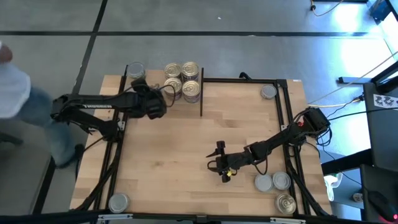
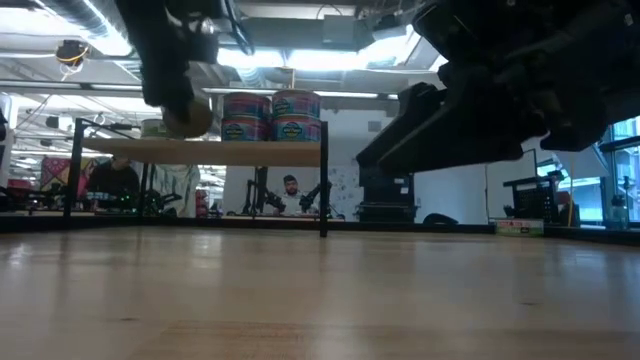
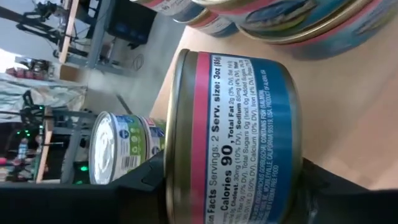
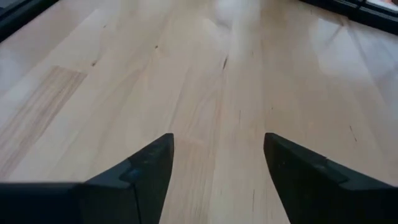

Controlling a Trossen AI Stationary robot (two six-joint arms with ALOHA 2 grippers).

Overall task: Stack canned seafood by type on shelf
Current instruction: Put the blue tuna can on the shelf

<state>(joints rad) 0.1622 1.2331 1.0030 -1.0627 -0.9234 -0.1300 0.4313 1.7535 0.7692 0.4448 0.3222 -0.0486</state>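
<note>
L gripper clenched on a pink-and-blue tin, gripped across its side w/ label text running sideways, held up at shelf height near the shelf's middle — in high view just beside the cluster of four gold-top tins at the board's back edge. Low view: same four read as pink-and-blue stacks sitting on the shelf, held tin hanging by the front edge. White-and-green tin visible past the held one, same shelf, further along; prob the silver-top can seen from above. Step in hand, as judged: placing phase for a pink/blue tin, matching type already grouped there. Next move calls for: level the tin, line up over or beside the like stacks, lower till seated, then release — no nudging the neighbours, stacks look easy to topple. R gripper released, fingers spread over bare tabletop, nothing between them; sits mid-table, waiting. Still loose on table: three tins near R arm, one grey-top far right corner, one near-left corner — sorting far from done.
</note>
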